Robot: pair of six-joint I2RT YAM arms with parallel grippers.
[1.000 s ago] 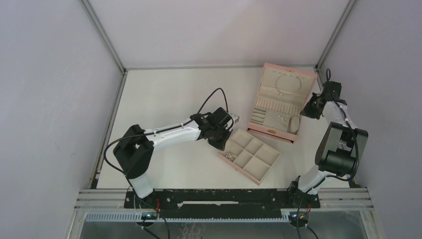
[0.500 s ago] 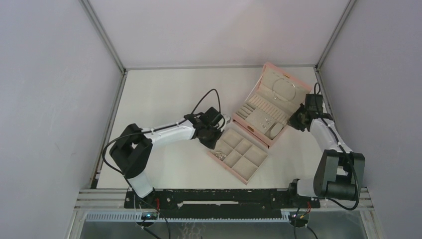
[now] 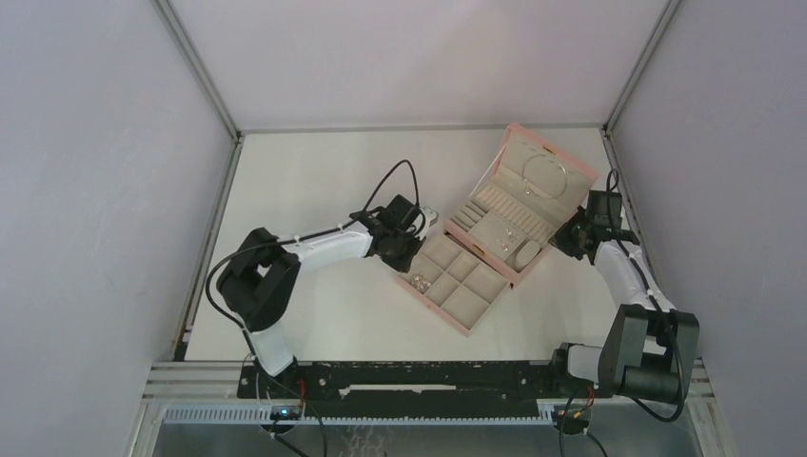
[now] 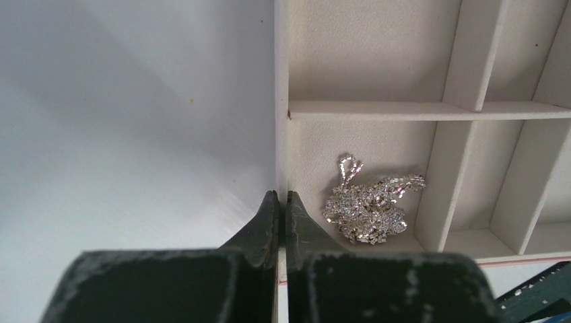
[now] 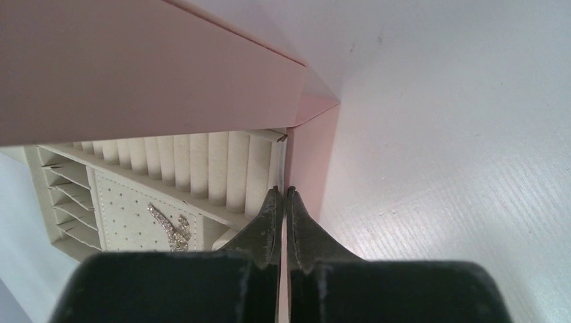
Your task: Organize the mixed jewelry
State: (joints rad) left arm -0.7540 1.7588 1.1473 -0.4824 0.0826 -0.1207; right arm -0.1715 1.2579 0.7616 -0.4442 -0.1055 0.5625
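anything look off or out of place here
Nothing spilled or damaged. The pink box and compartment tray both sit skewed to the table edges. The chain cluster lies bunched in one tray compartment. The left gripper pinches the tray's wall, the right gripper the box's side wall.

A robot lab cell: bare grey walls (image 3: 95,190), aluminium framing (image 3: 195,69), white table (image 3: 314,176).
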